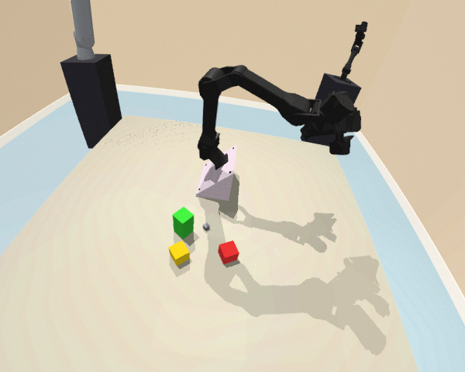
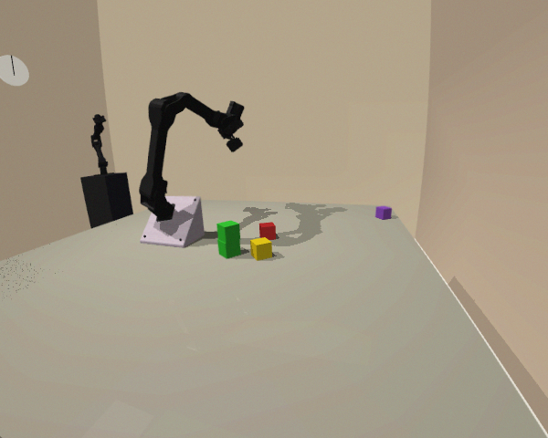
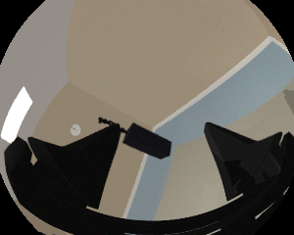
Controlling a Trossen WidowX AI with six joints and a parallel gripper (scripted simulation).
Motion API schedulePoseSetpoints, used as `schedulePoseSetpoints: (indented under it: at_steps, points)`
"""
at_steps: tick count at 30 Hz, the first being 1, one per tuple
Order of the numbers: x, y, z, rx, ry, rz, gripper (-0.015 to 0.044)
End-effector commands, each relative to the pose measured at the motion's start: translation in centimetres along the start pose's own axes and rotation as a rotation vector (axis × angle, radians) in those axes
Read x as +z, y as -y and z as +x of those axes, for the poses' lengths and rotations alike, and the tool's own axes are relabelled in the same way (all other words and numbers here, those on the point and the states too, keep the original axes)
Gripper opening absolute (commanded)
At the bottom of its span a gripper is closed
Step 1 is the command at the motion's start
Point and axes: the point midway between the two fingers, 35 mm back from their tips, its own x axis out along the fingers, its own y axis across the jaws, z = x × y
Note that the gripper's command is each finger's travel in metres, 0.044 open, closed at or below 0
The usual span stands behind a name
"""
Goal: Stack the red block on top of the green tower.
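End effector (image 2: pixel 234 143) open aloft; one red block (image 1: pixel 228 251), apparently two-block green tower (image 2: pixel 228 238).

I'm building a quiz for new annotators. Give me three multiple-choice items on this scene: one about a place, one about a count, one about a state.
1. Where does the purple block sit?
A. on the green tower
B. far off near the table edge, apart from the others
C. in the gripper

2. How many blocks make up the green tower?
A. one
B. two
C. four

3. What is the state of the gripper?
A. open, holding nothing, raised high above the table
B. shut on the red block
C. resting on the yellow block

Answers: 1 B, the exterior view shows it alone by the far right edge. 2 B, a seam splits the tower into two stacked cubes. 3 A, the red block lies on the table beside the yellow block, and the wrist view shows the fingers spread with nothing between.
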Motion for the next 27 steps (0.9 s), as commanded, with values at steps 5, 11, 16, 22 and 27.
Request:
schedulePoseSetpoints:
  at_steps: [5,11,16,22,27]
  points:
    - [2.3,4.2,-3.3,-0.169,0.081,0.085,0.044]
    - [3.9,11.4,-10.1,-0.474,0.157,0.227,0.044]
    - [2.9,16.7,-16.5,-0.751,0.139,0.333,0.044]
    - [-0.1,21.4,-25.2,-1.066,0.035,0.439,0.044]
    - [-3.4,23.7,-33.2,-1.3,-0.12,0.506,0.044]
